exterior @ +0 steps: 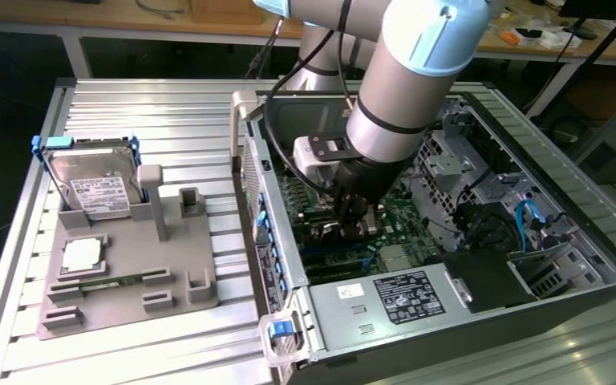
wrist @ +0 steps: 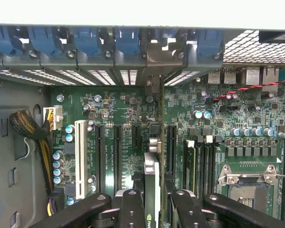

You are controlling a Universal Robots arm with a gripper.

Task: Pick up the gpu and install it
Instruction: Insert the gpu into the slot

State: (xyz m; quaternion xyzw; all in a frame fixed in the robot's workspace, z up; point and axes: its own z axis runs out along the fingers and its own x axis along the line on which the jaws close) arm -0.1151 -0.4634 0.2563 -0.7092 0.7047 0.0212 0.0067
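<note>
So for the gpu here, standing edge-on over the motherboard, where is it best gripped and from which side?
Grip the gpu by its free long edge, fingers on its two flat faces, coming straight down from the open side of the case. It stands on edge between the expansion slots, so only that edge is reachable. The gripper appears to hold it this way.

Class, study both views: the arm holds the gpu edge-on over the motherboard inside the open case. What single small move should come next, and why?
Probably a short, straight push down. In the wrist view the pincer grips the gpu edge-on over the black expansion slots, its end bracket at the rear slot openings. Whether its edge is fully seated cannot be told, so press gently.
</note>
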